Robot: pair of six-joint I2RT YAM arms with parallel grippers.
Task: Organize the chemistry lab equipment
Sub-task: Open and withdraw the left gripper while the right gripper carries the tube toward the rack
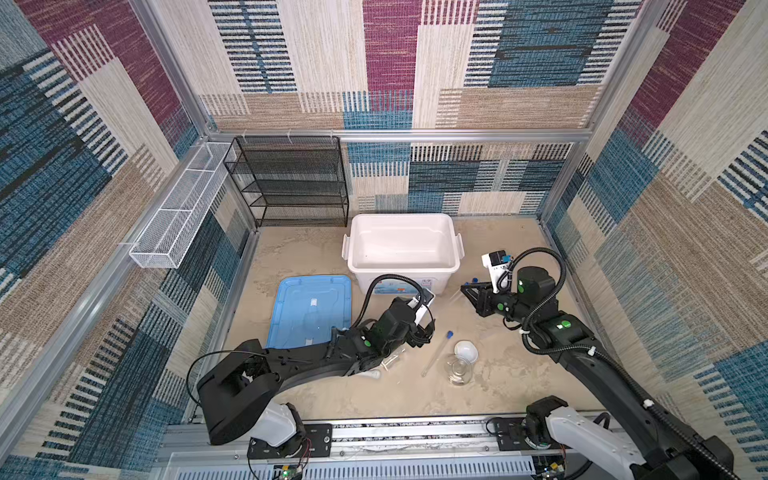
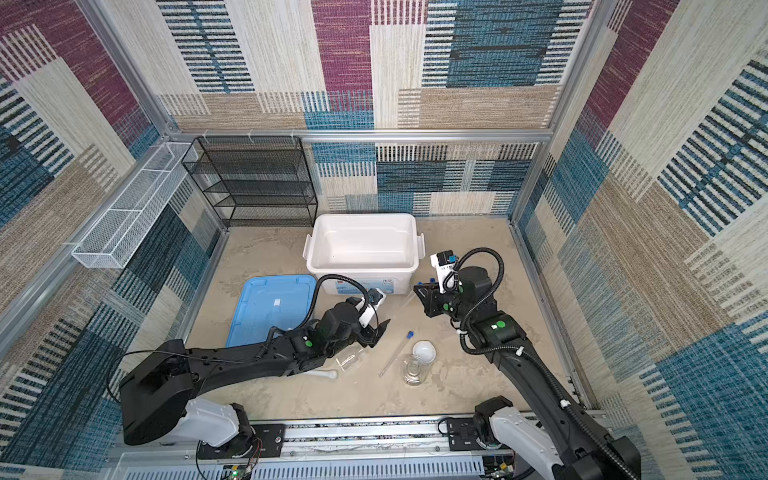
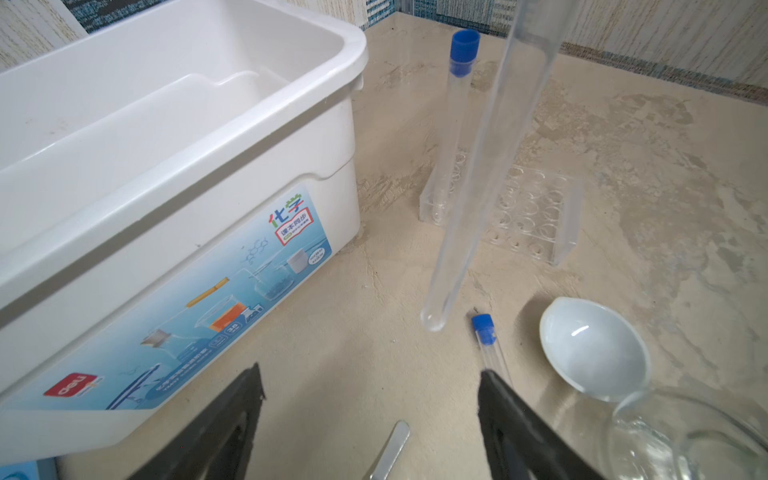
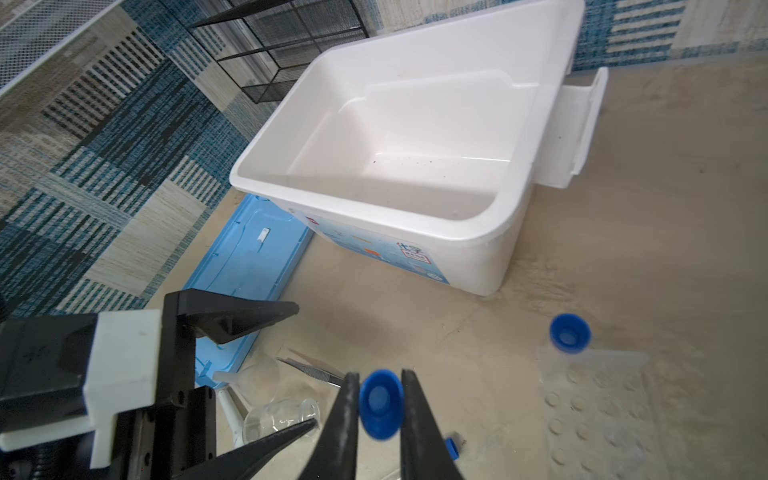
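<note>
Racking the tubes looks like the step in hand. The right hand (image 4: 380, 374) is clamped on the blue cap of a test tube (image 3: 478, 166), which hangs tilted in front of the white bin (image 3: 208, 174), its round end apart from the clear rack (image 3: 536, 216) by the bin's right front corner. A second tube (image 3: 455, 124) stands in that rack. A third tube (image 1: 436, 354) lies mid-worktop beside the small white bowl (image 1: 465, 351). The left hand (image 3: 370, 372) gapes wide, empty. Next the held tube needs righting and aiming over a free hole. The rack's holes barely show, and the pestle (image 2: 326, 374) is half hidden under the left arm
</note>
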